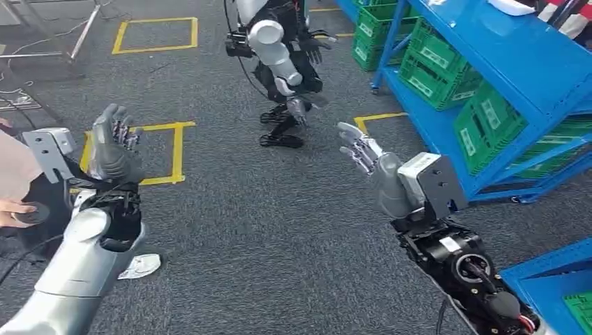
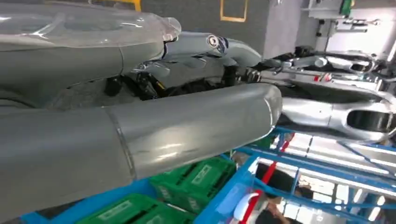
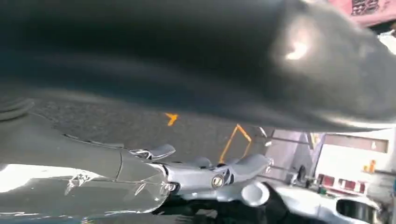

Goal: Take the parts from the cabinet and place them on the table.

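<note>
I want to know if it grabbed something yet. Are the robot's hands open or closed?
Open. The left hand and right hand are raised over the grey floor with fingers apart, holding nothing.

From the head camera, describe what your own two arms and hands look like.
Both arms have smooth silver shells near the body. The left hand is grey with darker segmented fingers, above a black wrist section with cables. The right hand has a grey palm and pale, metal-jointed fingers. Each wrist carries a light grey boxy bracket. The right forearm shows exposed black motor housings and wiring.
</note>
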You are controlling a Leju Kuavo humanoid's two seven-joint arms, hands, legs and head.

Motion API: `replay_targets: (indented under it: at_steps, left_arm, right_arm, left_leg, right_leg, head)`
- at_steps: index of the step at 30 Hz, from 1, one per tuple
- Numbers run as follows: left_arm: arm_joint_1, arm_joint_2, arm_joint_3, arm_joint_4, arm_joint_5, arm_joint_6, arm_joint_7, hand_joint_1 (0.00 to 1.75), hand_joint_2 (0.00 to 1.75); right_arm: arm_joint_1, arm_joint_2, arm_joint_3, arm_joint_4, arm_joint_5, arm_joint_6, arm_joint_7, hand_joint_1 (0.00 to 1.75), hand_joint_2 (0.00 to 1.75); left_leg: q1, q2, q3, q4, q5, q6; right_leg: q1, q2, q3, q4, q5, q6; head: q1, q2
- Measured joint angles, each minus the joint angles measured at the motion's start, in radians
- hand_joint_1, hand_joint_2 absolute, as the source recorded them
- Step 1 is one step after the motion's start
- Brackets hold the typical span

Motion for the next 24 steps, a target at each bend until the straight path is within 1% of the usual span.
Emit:
replay_targets:
  at_steps: [1, 2, 3, 4, 5, 6, 7, 8, 9, 10, 11, 12, 13, 14, 15, 16, 17, 18, 19, 20, 21, 22, 23, 24]
  left_arm:
    - [0.004, 0.0, 0.0, 0.0, 0.0, 0.0, 0.0, 0.0, 0.0]
    - [0.007, 0.0, 0.001, 0.0, 0.0, 0.0, 0.0, 0.0, 0.0]
    - [0.009, 0.0, 0.001, 0.0, 0.0, 0.0, 0.0, 0.0, 0.0]
    - [0.009, 0.0, 0.001, -0.002, 0.0, 0.001, 0.0, 0.0, 0.0]
    - [0.009, 0.0, 0.003, -0.005, 0.0, 0.001, 0.0, 0.0, 0.0]
    - [0.009, 0.0, 0.005, -0.008, 0.0, 0.001, 0.0, 0.0, 0.0]
    - [0.007, 0.0, 0.008, -0.01, 0.0, 0.001, 0.0, 0.0, 0.0]
    - [0.008, 0.0, 0.008, -0.011, 0.0, 0.001, 0.001, 0.0, 0.0]
    - [0.009, 0.0, 0.008, -0.011, 0.0, 0.001, 0.0, 0.0, 0.0]
    - [0.01, 0.0, 0.008, -0.013, 0.0, 0.001, 0.001, 0.0, 0.0]
    - [0.011, 0.0, 0.008, -0.016, 0.0, 0.001, 0.0, 0.0, 0.0]
    - [0.01, 0.001, 0.01, -0.017, 0.0, 0.001, 0.001, 0.0, 0.0]
    - [0.009, 0.001, 0.011, -0.018, 0.0, 0.001, 0.001, 0.0, 0.0]
    - [0.009, 0.002, 0.015, -0.018, 0.0, 0.001, 0.001, 0.0, 0.0]
    - [0.013, 0.002, 0.018, -0.018, 0.0, 0.003, 0.001, 0.0, 0.0]
    - [0.017, 0.002, 0.018, -0.018, 0.0, 0.004, 0.001, 0.0, 0.0]
    - [0.02, 0.003, 0.018, -0.018, 0.0, 0.004, 0.001, 0.0, 0.0]
    - [0.02, 0.003, 0.018, -0.018, 0.0, 0.004, 0.001, 0.0, 0.0]
    - [0.02, 0.003, 0.019, -0.018, 0.0, 0.004, 0.001, 0.0, 0.0]
    - [0.019, 0.003, 0.02, -0.018, 0.0, 0.004, 0.001, 0.0, 0.0]
    - [0.017, 0.003, 0.021, -0.019, 0.0, 0.004, 0.001, 0.0, 0.0]
    - [0.016, 0.003, 0.021, -0.02, 0.0, 0.004, 0.001, 0.0, 0.0]
    - [0.016, 0.003, 0.021, -0.022, 0.0, 0.004, 0.001, 0.0, 0.0]
    - [0.016, 0.003, 0.021, -0.023, 0.0, 0.004, 0.001, 0.0, 0.0]
  right_arm:
    - [0.003, 0.0, 0.0, 0.0, 0.0, 0.0, 0.0, 0.0, 0.0]
    - [0.005, 0.0, 0.0, 0.0, 0.0, 0.0, 0.0, 0.0, 0.0]
    - [0.004, 0.0, 0.0, 0.0, 0.0, 0.0, 0.001, 0.0, 0.0]
    - [0.004, 0.0, 0.0, 0.0, 0.0, -0.001, 0.001, 0.0, 0.0]
    - [0.004, 0.0, 0.0, 0.0, 0.0, -0.001, 0.001, 0.0, 0.0]
    - [0.002, 0.0, 0.0, 0.0, 0.0, -0.001, 0.0, 0.0, 0.0]
    - [0.001, 0.0, 0.001, 0.0, 0.0, -0.001, 0.001, 0.0, 0.0]
    - [0.002, 0.0, 0.001, 0.0, 0.0, -0.001, 0.001, 0.0, 0.0]
    - [0.003, 0.0, 0.001, 0.0, 0.0, -0.001, 0.002, 0.0, 0.0]
    - [0.003, -0.001, 0.001, 0.0, 0.0, -0.001, 0.002, 0.0, 0.0]
    - [0.002, 0.0, 0.001, -0.002, 0.0, -0.001, 0.001, 0.0, 0.0]
    - [0.0, 0.0, 0.001, -0.004, 0.0, -0.001, 0.0, 0.0, 0.0]
    - [-0.001, 0.0, 0.001, -0.004, 0.0, -0.001, 0.001, 0.0, 0.0]
    - [-0.001, 0.0, 0.001, -0.004, 0.0, -0.001, 0.001, 0.0, 0.0]
    - [0.0, 0.0, 0.002, -0.004, 0.0, -0.001, 0.001, 0.0, 0.0]
    - [0.003, 0.0, 0.002, -0.004, 0.0, -0.001, 0.002, 0.0, 0.0]
    - [0.004, 0.0, 0.002, -0.004, 0.0, -0.001, 0.002, 0.0, 0.0]
    - [0.003, 0.0, 0.003, -0.004, 0.0, -0.001, 0.002, 0.0, 0.0]
    - [0.003, 0.0, 0.003, -0.004, 0.0, -0.001, 0.002, 0.0, 0.0]
    - [0.003, 0.0, 0.003, -0.004, 0.0, -0.001, 0.002, 0.0, 0.0]
    - [0.002, 0.0, 0.003, -0.004, 0.0, -0.001, 0.002, 0.0, 0.0]
    - [0.002, 0.0, 0.003, -0.004, 0.0, -0.001, 0.002, 0.0, 0.0]
    - [0.003, 0.0, 0.003, -0.005, 0.0, -0.001, 0.002, 0.0, 0.0]
    - [0.003, 0.0, 0.003, -0.004, 0.0, -0.001, 0.002, 0.0, 0.0]
  left_leg:
    - [0.0, 0.008, 0.0, 0.0, -0.001, 0.001]
    - [0.0, 0.016, 0.002, 0.0, -0.002, 0.0]
    - [0.001, 0.023, 0.004, 0.001, -0.004, -0.002]
    - [0.002, 0.031, 0.008, 0.001, -0.007, -0.005]
    - [0.002, 0.037, 0.012, 0.002, -0.01, -0.01]
    - [-0.003, 0.042, 0.013, 0.003, -0.013, -0.015]
    - [-0.008, 0.045, 0.009, 0.008, -0.014, -0.019]
    - [-0.008, 0.053, 0.01, 0.005, -0.012, -0.023]
    - [-0.007, 0.063, 0.011, 0.004, -0.011, -0.027]
    - [-0.004, 0.073, 0.012, 0.002, -0.011, -0.033]
    - [-0.001, 0.068, 0.008, 0.008, -0.022, -0.042]
    - [0.002, 0.035, 0.001, 0.036, -0.042, -0.045]
    - [0.002, 0.01, -0.031, 0.108, -0.083, -0.045]
    - [0.002, -0.002, -0.076, 0.201, -0.125, -0.045]
    - [0.001, -0.007, -0.122, 0.289, -0.156, -0.045]
    - [0.0, -0.008, -0.155, 0.345, -0.167, -0.043]
    - [0.0, -0.008, -0.162, 0.344, -0.149, -0.039]
    - [-0.002, -0.009, -0.145, 0.297, -0.113, -0.034]
    - [-0.004, -0.013, -0.104, 0.207, -0.063, -0.028]
    - [-0.005, -0.032, -0.051, 0.097, -0.012, -0.021]
    - [-0.005, -0.072, -0.019, 0.025, 0.003, -0.014]
    - [-0.003, -0.069, -0.011, 0.007, 0.0, -0.016]
    - [-0.009, -0.06, -0.012, 0.008, 0.002, -0.017]
    - [-0.011, -0.055, -0.012, 0.009, 0.001, -0.014]
  right_leg:
    - [-0.002, 0.0, -0.02, 0.041, -0.007, 0.003]
    - [-0.005, -0.002, -0.015, 0.03, 0.01, 0.005]
    - [-0.006, -0.005, 0.015, -0.031, 0.046, 0.005]
    - [-0.007, -0.015, 0.069, -0.136, 0.097, 0.004]
    - [-0.006, -0.036, 0.123, -0.238, 0.139, 0.002]
    - [0.001, -0.069, 0.147, -0.289, 0.13, 0.003]
    - [0.005, -0.061, 0.159, -0.301, 0.132, -0.008]
    - [0.005, -0.053, 0.154, -0.298, 0.133, -0.012]
    - [0.009, -0.044, 0.151, -0.298, 0.134, -0.018]
    - [0.012, -0.034, 0.15, -0.3, 0.137, -0.025]
    - [0.003, -0.027, 0.157, -0.309, 0.143, -0.036]
    - [0.003, -0.02, 0.157, -0.311, 0.145, -0.038]
    - [0.003, -0.013, 0.156, -0.311, 0.147, -0.042]
    - [0.003, -0.005, 0.155, -0.311, 0.147, -0.045]
    - [0.005, 0.005, 0.154, -0.31, 0.148, -0.046]
    - [0.007, 0.015, 0.154, -0.31, 0.148, -0.047]
    - [0.008, 0.025, 0.154, -0.31, 0.149, -0.047]
    - [0.009, 0.037, 0.154, -0.31, 0.149, -0.047]
    - [0.009, 0.048, 0.156, -0.31, 0.149, -0.047]
    - [0.009, 0.057, 0.157, -0.309, 0.149, -0.047]
    - [0.007, 0.065, 0.155, -0.309, 0.149, -0.046]
    - [0.014, 0.075, 0.149, -0.305, 0.148, -0.042]
    - [0.008, 0.081, 0.146, -0.306, 0.15, -0.036]
    - [0.004, 0.088, 0.146, -0.308, 0.152, -0.03]
  head:
    - [0.003, 0.0]
    - [0.008, 0.0]
    - [0.011, 0.0]
    - [0.016, 0.0]
    - [0.021, 0.0]
    - [0.026, 0.0]
    - [0.029, 0.0]
    - [0.016, 0.0]
    - [0.01, 0.0]
    - [0.011, 0.0]
    - [0.013, 0.0]
    - [0.007, 0.0]
    - [-0.002, 0.0]
    - [-0.013, 0.0]
    - [-0.019, 0.0]
    - [-0.022, 0.0]
    - [-0.026, 0.0]
    - [-0.029, 0.0]
    - [-0.032, 0.0]
    - [-0.036, 0.0]
    - [-0.039, 0.0]
    - [-0.037, 0.0]
    - [-0.034, 0.0]
    - [-0.034, 0.0]
